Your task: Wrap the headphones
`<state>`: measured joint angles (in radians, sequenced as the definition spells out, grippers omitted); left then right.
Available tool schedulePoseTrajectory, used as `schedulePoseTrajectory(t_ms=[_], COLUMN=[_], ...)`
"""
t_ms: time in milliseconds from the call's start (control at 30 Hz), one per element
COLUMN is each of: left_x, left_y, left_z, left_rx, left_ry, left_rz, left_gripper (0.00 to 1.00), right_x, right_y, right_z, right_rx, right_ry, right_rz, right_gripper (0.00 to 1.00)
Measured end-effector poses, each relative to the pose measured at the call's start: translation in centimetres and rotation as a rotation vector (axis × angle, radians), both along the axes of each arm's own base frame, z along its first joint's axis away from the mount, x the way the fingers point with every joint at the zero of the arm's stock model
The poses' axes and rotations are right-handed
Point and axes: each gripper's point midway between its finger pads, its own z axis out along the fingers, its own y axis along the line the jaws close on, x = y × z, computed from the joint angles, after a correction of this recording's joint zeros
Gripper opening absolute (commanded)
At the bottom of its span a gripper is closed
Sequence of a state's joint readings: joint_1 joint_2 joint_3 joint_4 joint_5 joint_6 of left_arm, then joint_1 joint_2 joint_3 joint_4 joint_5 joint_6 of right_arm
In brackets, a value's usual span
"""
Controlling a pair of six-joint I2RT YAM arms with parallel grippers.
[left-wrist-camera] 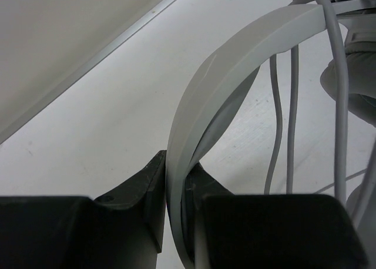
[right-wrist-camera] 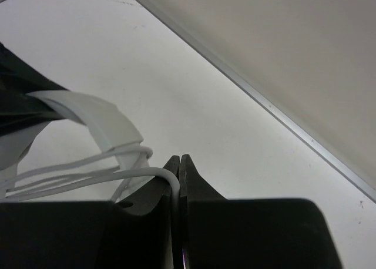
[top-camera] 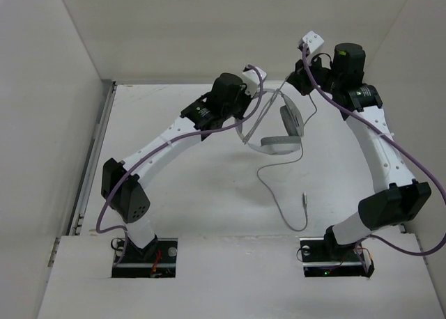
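The white and grey headphones (top-camera: pixel 279 141) hang above the table's middle, earcups downward. My left gripper (left-wrist-camera: pixel 176 187) is shut on the curved headband (left-wrist-camera: pixel 235 51) and holds it up; it shows in the top view (top-camera: pixel 249 96). Cable strands (left-wrist-camera: pixel 282 134) cross the headband. My right gripper (right-wrist-camera: pixel 179 166) is shut on the thin grey cable (right-wrist-camera: pixel 117 175), close to the headband (right-wrist-camera: pixel 100 113), where loops of cable lie around it. In the top view the right gripper (top-camera: pixel 296 82) is at the back edge of the headphones. The loose cable (top-camera: pixel 279 193) trails to the plug (top-camera: pixel 305 197) on the table.
White walls enclose the table on the left, back and right, with a metal rail (top-camera: pixel 94 152) along the left edge. Purple arm cables (top-camera: pixel 390 141) hang beside both arms. Both arm bases (top-camera: pixel 146 253) sit at the near edge.
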<state>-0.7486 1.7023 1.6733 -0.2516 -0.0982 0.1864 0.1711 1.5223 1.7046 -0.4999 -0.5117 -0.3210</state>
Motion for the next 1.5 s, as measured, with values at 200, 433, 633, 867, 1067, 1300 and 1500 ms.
schedulePoseTrajectory(t_ms=[200,433,633,867,1067,1300,1500], left_x=[-1.3,-1.5,-1.9,-2.3,-2.8,-4.0,-5.2], left_y=[-1.0,-1.1,-1.2,-1.4,-1.7,-3.3,-5.2], left_z=[-0.2,1.3,2.2,5.0,8.3,12.9,17.3], left_rx=[-0.014,-0.054,-0.077,-0.130,-0.200,-0.311,-0.429], left_ry=[0.044,0.061,0.076,0.072,0.079,0.084,0.064], left_rz=[-0.059,-0.076,-0.085,-0.100,-0.127,-0.191,-0.262], left_gripper=[0.00,0.00,0.00,0.00,0.00,0.01,0.01], right_x=[1.0,2.2,2.7,2.9,3.0,2.4,0.1], right_y=[0.0,-0.5,-1.2,-1.6,-1.5,0.7,6.3], right_z=[-0.8,-1.4,-2.2,-1.7,-2.4,-5.5,-8.4], right_rx=[-0.030,-0.030,-0.008,0.069,0.220,0.468,0.686], right_ry=[-0.007,-0.024,-0.009,0.001,0.072,0.258,0.457], right_rz=[-0.015,-0.041,-0.061,-0.056,-0.019,0.058,0.163], right_gripper=[0.09,0.09,0.09,0.13,0.16,0.22,0.30])
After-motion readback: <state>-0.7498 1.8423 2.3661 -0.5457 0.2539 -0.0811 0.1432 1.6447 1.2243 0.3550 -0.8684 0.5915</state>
